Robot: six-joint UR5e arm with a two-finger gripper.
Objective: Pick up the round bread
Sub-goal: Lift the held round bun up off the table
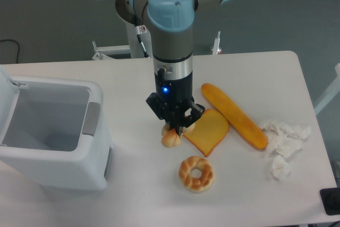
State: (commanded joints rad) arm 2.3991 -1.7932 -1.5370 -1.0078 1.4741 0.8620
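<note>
My gripper [173, 129] points down at a tilt over the middle of the table and is shut on the round bread [170, 137], a small golden bun with pale edges. The bun hangs below the fingers, above the tabletop, left of the toast slice. Its upper part is hidden by the fingers.
A ring-shaped doughnut bread [196, 174] lies in front of the gripper. A square toast slice [207, 131] and a long baguette [234, 115] lie to the right, with crumpled tissues [281, 142] beyond. An open white bin [50, 131] stands at the left.
</note>
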